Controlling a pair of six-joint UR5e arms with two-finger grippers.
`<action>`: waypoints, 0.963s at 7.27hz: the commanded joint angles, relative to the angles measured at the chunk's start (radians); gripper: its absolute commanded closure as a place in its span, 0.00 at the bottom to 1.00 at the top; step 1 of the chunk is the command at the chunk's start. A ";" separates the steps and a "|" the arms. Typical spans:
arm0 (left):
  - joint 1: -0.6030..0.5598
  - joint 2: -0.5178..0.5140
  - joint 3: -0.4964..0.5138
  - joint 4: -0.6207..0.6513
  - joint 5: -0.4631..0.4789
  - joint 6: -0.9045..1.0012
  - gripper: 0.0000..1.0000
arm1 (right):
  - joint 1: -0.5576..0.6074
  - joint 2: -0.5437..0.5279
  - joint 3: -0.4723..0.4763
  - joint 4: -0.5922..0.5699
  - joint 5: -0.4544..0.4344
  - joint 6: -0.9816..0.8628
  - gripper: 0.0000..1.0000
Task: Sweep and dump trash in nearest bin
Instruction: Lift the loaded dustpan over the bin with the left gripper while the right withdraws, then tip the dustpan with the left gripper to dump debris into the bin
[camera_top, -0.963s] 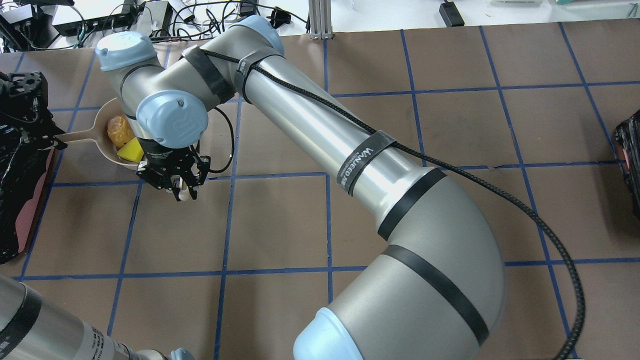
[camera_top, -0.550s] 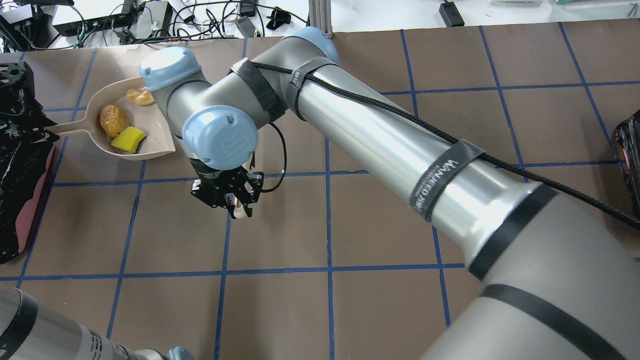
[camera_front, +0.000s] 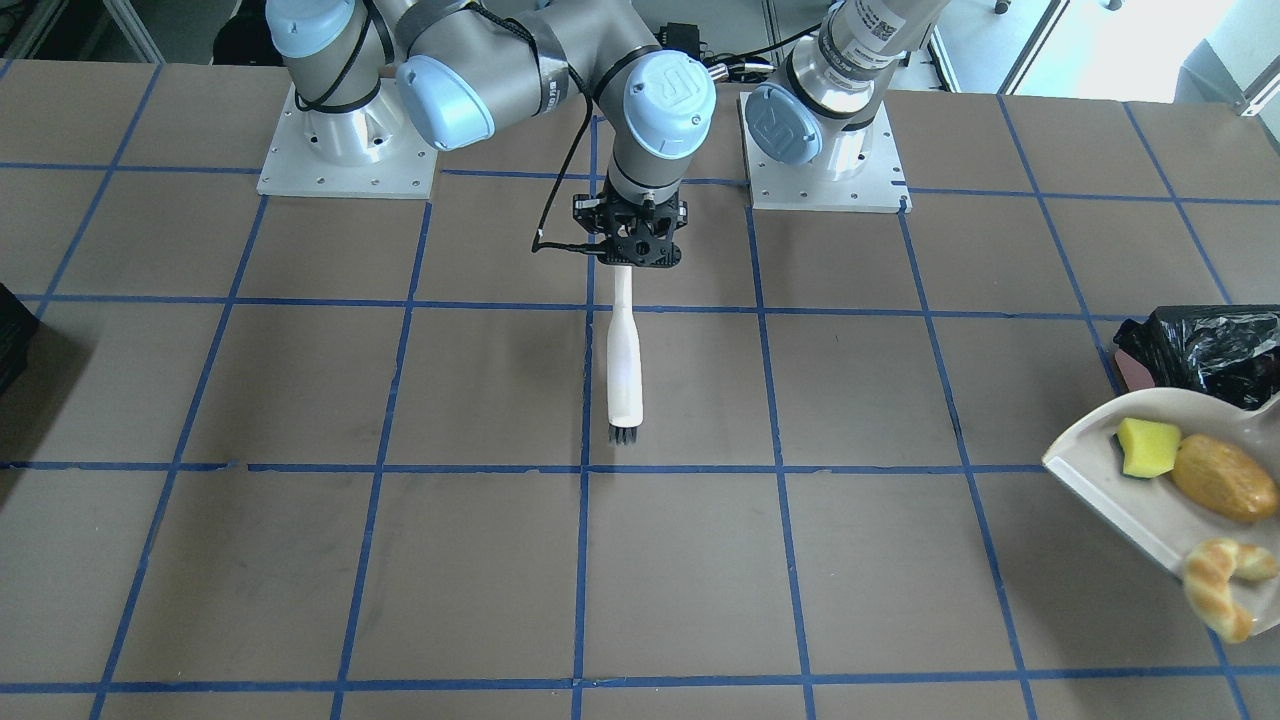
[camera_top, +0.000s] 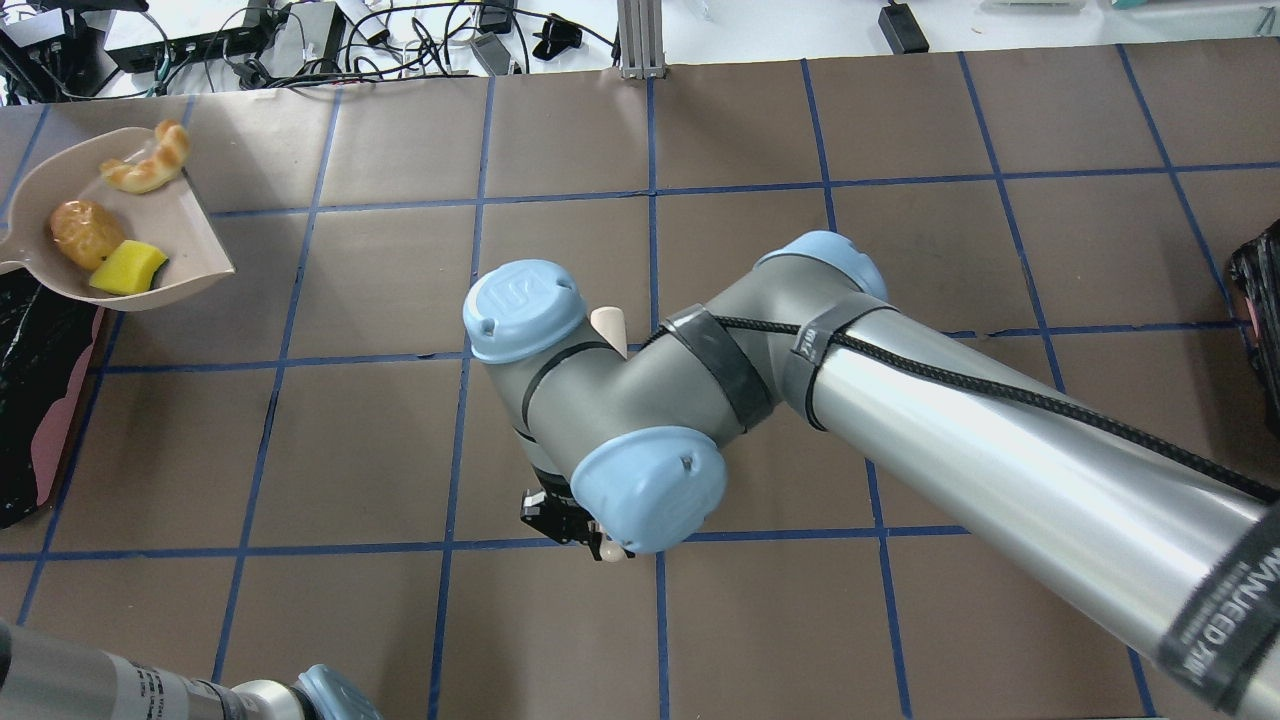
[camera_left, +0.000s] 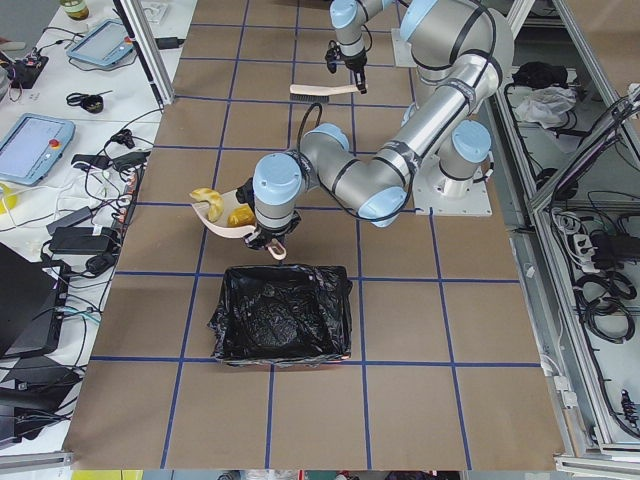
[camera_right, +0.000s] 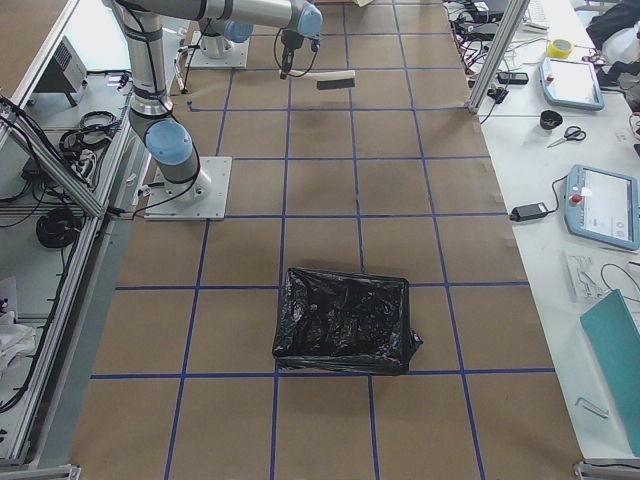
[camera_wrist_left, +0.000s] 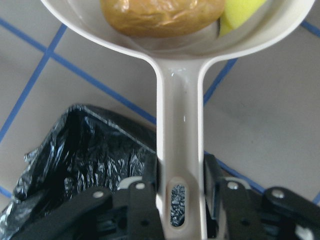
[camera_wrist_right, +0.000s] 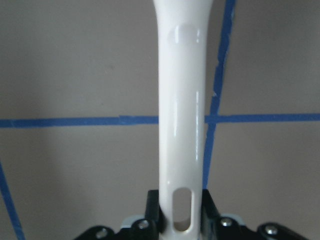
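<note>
The white dustpan (camera_top: 190, 240) is at the table's far left and carries the trash: a tan croissant (camera_top: 150, 160), a brown potato piece (camera_top: 85, 232) and a yellow-green wedge (camera_top: 128, 270). My left gripper (camera_wrist_left: 180, 200) is shut on the dustpan handle (camera_wrist_left: 180, 125), right above the black-lined bin (camera_wrist_left: 80, 165). The pan (camera_left: 212, 208) hangs just past the far rim of that bin (camera_left: 285, 325). My right gripper (camera_front: 640, 245) is shut on the white brush (camera_front: 625, 370) over the table's middle, bristles pointing away from the robot.
A second black-bagged bin (camera_right: 345, 320) stands at the table's right end and shows at the overhead view's right edge (camera_top: 1262, 320). The right arm's elbow and forearm (camera_top: 900, 400) span the centre. Cables and boxes (camera_top: 300, 40) lie beyond the far table edge.
The right arm has drawn the brush away from the dustpan to the table's middle. The dustpan with the trash has shifted left and farther away, and now the croissant shows.
</note>
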 joint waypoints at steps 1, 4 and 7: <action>0.159 0.017 0.064 -0.083 0.012 0.007 1.00 | 0.006 -0.045 0.107 -0.008 0.014 0.005 1.00; 0.321 -0.010 0.072 -0.083 0.079 -0.001 1.00 | 0.003 -0.043 0.110 -0.012 0.052 -0.004 1.00; 0.340 -0.029 0.078 -0.071 0.298 -0.080 1.00 | -0.003 -0.042 0.108 -0.006 0.050 0.006 1.00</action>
